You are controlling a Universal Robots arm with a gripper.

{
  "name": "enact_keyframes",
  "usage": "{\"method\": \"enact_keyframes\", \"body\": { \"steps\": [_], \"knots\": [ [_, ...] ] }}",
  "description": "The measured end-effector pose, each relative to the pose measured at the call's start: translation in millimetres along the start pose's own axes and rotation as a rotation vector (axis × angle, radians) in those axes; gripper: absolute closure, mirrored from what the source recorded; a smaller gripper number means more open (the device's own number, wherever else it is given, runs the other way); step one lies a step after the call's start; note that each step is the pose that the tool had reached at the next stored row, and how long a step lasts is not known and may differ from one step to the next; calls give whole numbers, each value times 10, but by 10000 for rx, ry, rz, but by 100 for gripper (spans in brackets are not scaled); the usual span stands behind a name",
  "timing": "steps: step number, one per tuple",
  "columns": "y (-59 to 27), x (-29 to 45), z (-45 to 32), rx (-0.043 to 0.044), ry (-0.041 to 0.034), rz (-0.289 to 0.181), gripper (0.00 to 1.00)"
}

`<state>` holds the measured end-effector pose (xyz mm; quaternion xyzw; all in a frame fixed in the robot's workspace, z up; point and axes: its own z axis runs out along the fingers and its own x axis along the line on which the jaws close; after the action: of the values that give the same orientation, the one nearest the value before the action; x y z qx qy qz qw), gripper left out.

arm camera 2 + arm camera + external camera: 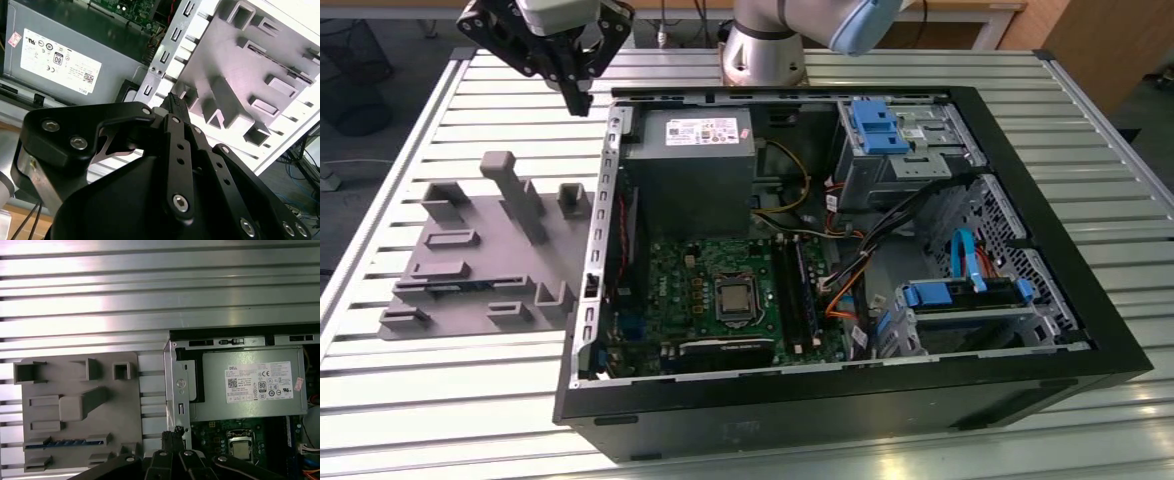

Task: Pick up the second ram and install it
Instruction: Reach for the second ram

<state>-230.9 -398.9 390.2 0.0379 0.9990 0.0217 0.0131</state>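
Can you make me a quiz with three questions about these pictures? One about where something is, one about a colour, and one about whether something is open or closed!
1. Where is the loose memory stick?
A in the grey holder; B on the floor; C on a chair.
2. What colour are the plastic clips inside the computer case?
A pink; B blue; C white.
3. The computer case is:
A closed up; B open on top; C upside down.

Answers:
1 A, the strip lies in a slot of the holder.
2 B, they are bright blue.
3 B, the green board and wires show inside.
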Motion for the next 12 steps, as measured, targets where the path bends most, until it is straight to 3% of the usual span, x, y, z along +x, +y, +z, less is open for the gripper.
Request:
{"method": "enact_keyframes", "body": {
  "steps": [12],
  "knots": [
    [-3,36,1,0,1,0,89]
  ]
}}
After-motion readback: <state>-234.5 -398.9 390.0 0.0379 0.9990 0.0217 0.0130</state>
